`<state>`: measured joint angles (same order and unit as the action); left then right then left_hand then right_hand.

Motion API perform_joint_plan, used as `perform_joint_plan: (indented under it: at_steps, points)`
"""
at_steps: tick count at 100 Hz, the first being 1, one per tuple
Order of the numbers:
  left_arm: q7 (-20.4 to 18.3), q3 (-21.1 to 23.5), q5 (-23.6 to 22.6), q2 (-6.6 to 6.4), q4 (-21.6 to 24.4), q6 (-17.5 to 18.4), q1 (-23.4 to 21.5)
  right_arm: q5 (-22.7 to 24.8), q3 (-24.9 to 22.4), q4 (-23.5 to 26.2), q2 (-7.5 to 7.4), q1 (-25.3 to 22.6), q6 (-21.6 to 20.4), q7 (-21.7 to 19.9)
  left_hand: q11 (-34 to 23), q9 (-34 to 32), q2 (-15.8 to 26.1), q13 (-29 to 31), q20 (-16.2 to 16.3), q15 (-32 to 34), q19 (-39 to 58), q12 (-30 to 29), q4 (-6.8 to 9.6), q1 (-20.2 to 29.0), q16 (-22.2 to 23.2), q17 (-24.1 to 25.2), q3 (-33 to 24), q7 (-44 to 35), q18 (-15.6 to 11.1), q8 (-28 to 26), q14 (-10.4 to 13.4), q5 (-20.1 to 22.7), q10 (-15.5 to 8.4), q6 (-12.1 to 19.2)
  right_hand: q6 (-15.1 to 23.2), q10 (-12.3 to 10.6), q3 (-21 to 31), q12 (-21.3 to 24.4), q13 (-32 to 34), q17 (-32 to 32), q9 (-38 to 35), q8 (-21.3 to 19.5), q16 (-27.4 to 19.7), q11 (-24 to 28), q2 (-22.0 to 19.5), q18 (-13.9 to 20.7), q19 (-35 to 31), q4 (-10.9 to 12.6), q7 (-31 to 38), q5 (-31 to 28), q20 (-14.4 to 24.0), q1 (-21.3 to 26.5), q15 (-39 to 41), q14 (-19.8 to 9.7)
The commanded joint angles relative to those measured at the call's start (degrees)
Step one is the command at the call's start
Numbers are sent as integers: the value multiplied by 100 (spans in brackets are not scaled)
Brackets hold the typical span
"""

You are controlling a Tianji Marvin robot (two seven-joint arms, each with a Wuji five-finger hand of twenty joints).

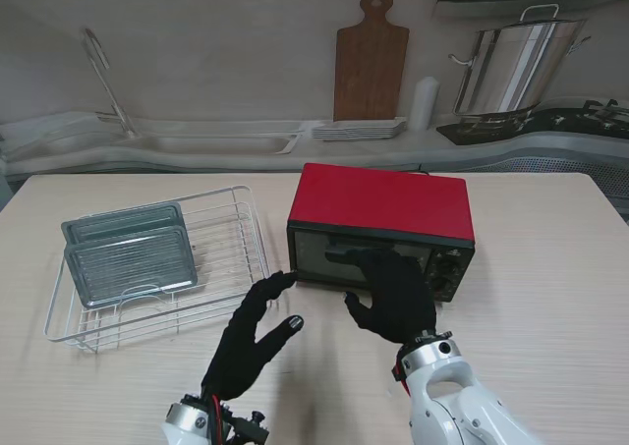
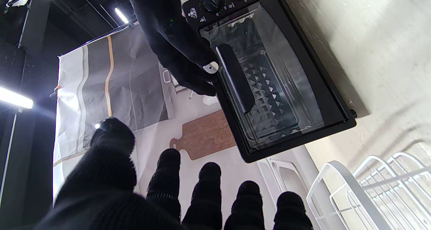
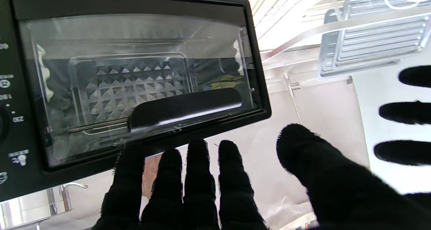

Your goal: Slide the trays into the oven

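While the glass door of the red, black-fronted countertop oven (image 1: 381,231) is shut, two ribbed metal baking trays (image 1: 130,265) are seen propped on edge in the white wire dish rack (image 1: 241,201), off to the left of the oven and well apart from both hands. The black-gloved right hand (image 1: 395,293) is spread and empty in front of the door, fingers near the black bar handle (image 3: 185,108) — contact cannot be confirmed. The black-gloved left hand (image 1: 252,335) is loose and empty too, hovering between rack and oven.

The trays are judged thin, light, stiff and rather slick — best pinched at a long rim, and likely to clatter against the wire when lifted.

Only the wrist views reveal the embossed pan already inside the oven; the trays' full layout in the rack is shown only from the stand.
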<state>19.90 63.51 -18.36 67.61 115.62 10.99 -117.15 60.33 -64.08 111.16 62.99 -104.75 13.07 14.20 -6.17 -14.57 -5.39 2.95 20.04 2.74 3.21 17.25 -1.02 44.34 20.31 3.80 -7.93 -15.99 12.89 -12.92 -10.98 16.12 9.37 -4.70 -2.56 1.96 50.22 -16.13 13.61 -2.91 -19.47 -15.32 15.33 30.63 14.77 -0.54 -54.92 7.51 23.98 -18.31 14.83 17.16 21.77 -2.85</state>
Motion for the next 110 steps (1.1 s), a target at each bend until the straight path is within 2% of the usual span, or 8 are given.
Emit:
perform_joint_plan:
  at_steps: [1, 46, 60, 78, 110]
  points:
    - [-69, -1, -2, 24, 67, 15, -58, -65, 40, -84, 15, 44, 0, -66, -66, -21, 108, -106, 120, -12, 28, 46, 97, 54, 35, 60, -46, 76, 0, -88, 37, 97, -29, -57, -97, 165, -275, -5, -48, 24, 172, -41, -12, -49, -142, 97, -61, 220, -151, -2, 74, -151, -90, -4]
    - [-94, -14, 6, 20, 59, -13, -37, 385, 254, -424, -29, 341, 478, -123, -57, -17, 113, -115, 116, -14, 19, 40, 97, 50, 27, 57, -39, 87, -2, -97, 36, 93, -40, -53, -149, 175, -415, 66, -93, 54, 294, -12, -103, -223, -236, 87, 93, 327, -385, 144, 0, -190, -263, -21]
    - [-117, -20, 10, 15, 55, -18, -23, 366, 294, -494, -30, 393, 524, -153, -59, -22, 113, -116, 117, -14, 18, 41, 97, 49, 27, 57, -35, 91, -1, -97, 39, 92, -42, -44, -156, 165, -477, 133, -158, 74, 409, 27, -172, -369, -291, 91, 178, 365, -495, 250, -46, -193, -395, -45]
    - [-110, -23, 15, 18, 51, -29, -16, 244, 259, -485, -32, 334, 433, -230, -56, -16, 107, -115, 116, -14, 17, 41, 97, 51, 26, 58, -35, 92, -1, -100, 44, 90, -45, -44, -190, 202, -523, 138, -62, 35, 321, 27, -173, -371, -326, 81, 164, 386, -508, 237, -45, -196, -381, 14]
    - [-105, -30, 9, 19, 47, -37, -9, -13, 92, -376, -6, 39, 64, -55, -56, -17, 116, -114, 112, -14, 14, 41, 98, 50, 25, 56, -35, 94, -3, -103, 50, 89, -38, -39, -263, 347, -486, 128, 206, -137, -47, 17, -95, -351, -288, -35, 41, 439, -481, 100, 8, -192, -221, 170]
